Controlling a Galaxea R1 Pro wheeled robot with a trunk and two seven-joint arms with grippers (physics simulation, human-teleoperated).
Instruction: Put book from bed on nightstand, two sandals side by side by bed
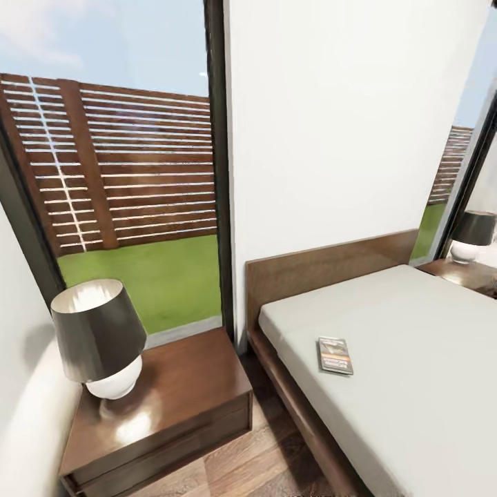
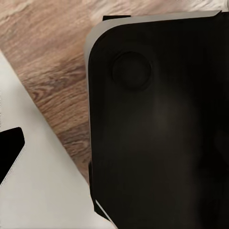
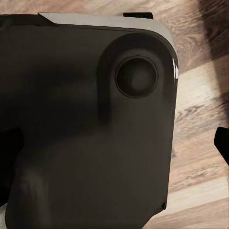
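The book (image 1: 335,355), a thin dark paperback with an orange band, lies flat on the pale mattress of the bed (image 1: 414,386), near its headboard end and left edge. A dark brown nightstand (image 1: 186,386) stands left of the bed, and a second nightstand (image 1: 461,272) stands at the far right beyond it. The sandals are out of view. My left gripper (image 2: 114,152) and right gripper (image 3: 114,143) hang over the wood floor by my black base, one dark fingertip (image 2: 10,150) and another fingertip (image 3: 222,143) at the frame edges, holding nothing.
A dark-shaded lamp (image 1: 100,338) on a white base takes up the near nightstand's left half; another lamp (image 1: 475,235) sits on the far one. A narrow strip of plank floor (image 1: 262,449) separates nightstand and bed. Tall black-framed windows flank the white wall (image 1: 331,138).
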